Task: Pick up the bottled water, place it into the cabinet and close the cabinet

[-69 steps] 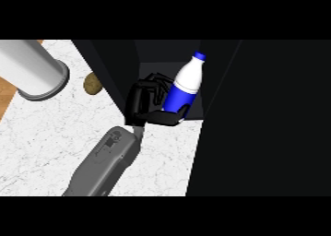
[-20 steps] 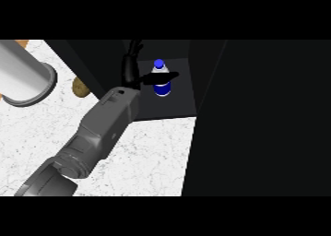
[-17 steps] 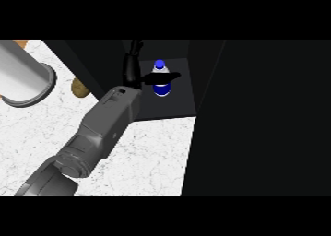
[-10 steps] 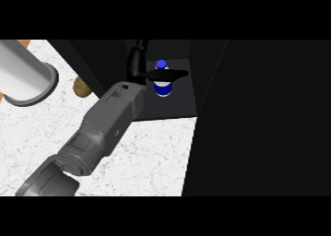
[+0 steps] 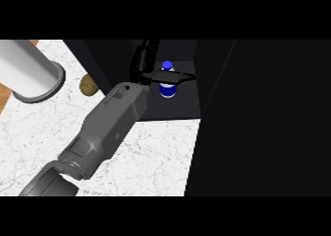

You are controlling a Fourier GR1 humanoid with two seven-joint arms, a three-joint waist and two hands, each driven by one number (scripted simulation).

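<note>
The bottled water stands upright inside the dark cabinet, seen from above with its blue cap and blue label showing. My left hand reaches into the cabinet just left of the bottle. Its fingers point straight into the cabinet alongside the bottle, and its thumb stretches to the right across the bottle's neck. The grey forearm runs from the lower left up to the cabinet opening. The cabinet door is a wide black panel filling the right side. My right hand does not show.
A large light-grey cylinder stands on the white marble counter at the upper left. A small brown rounded object lies beside the cabinet's left wall. Wood shows beyond the counter's left edge.
The bottle, tilted in my hand 3.5 s ago, now stands upright in the cabinet. Over the last second the hand has shifted slightly, its thumb staying across the bottle.
</note>
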